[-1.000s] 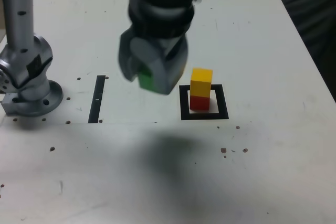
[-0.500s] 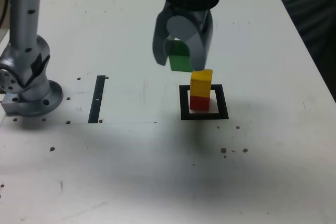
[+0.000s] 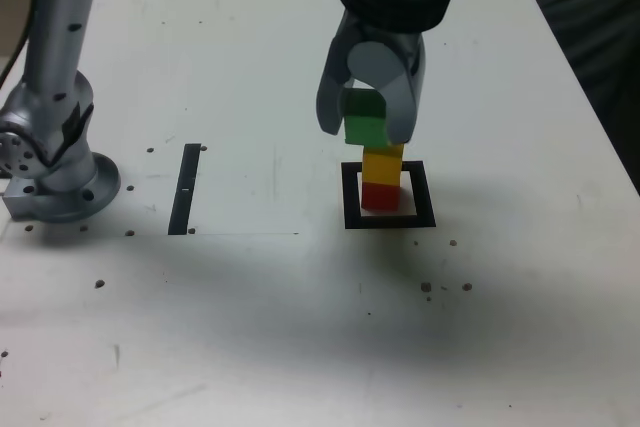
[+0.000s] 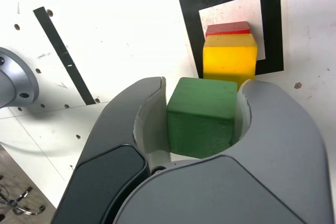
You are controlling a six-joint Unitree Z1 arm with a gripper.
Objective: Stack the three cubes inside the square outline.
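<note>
End effector [image 3: 368, 132] clamped on the matte green cube [image 3: 365, 118], held just above the yellow cube [image 3: 382, 163] that sits on the red cube [image 3: 379, 194] inside the black square outline [image 3: 350, 197] on the white tabletop [image 3: 520, 277]. Good placement would call for squaring the faces, then lowering gently before release.

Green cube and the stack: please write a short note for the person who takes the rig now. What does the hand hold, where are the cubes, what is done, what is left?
Hand: shut on the green cube, held just above the stack.
Red cube: inside the square outline, at the bottom.
Yellow cube: on the red one.
Done: two cubes stacked, third picked up and brought over.
Left: line up green with yellow (it looks slightly off-centre), lower, release, withdraw.
</note>
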